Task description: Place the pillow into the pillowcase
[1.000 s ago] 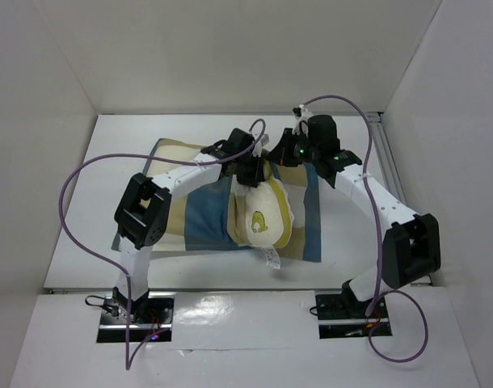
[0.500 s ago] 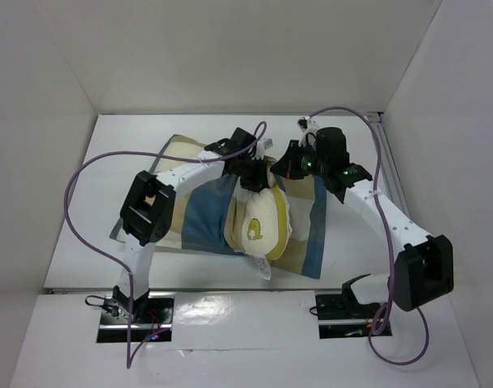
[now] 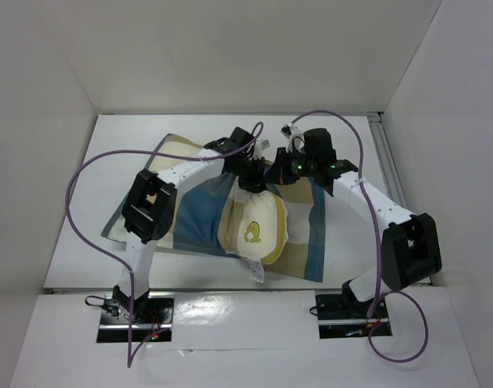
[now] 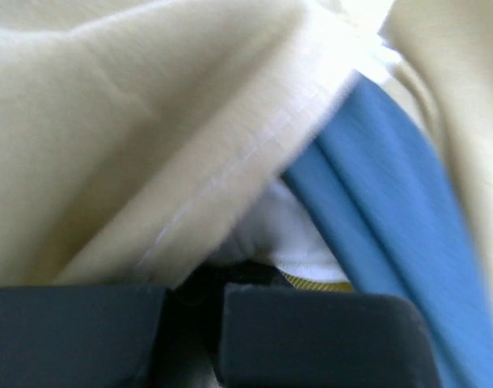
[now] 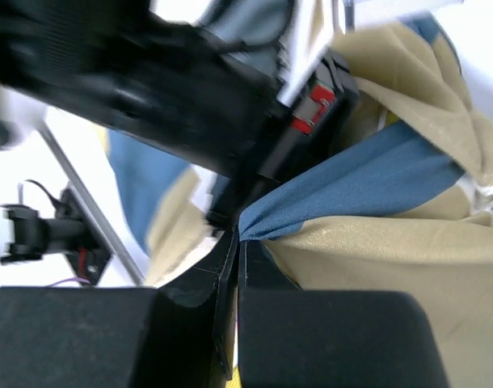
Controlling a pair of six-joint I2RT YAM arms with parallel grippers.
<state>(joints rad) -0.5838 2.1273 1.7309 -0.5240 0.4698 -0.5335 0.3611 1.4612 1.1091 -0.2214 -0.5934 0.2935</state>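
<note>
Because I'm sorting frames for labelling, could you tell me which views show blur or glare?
Top external: sharp, with glare on the glossy near ledge. Left wrist: soft throughout, pillowcase filling it. Right wrist: left arm smeared, pillowcase crisper.

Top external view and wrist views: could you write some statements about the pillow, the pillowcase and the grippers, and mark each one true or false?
1. The pillow is fully inside the pillowcase. False: its cream face with the yellow logo is uncovered.
2. The left gripper and the right gripper are both shut. True.
3. The right gripper pinches pillowcase fabric. True.
4. The pillowcase is plain white. False: it has blue, tan and cream blocks.
</note>
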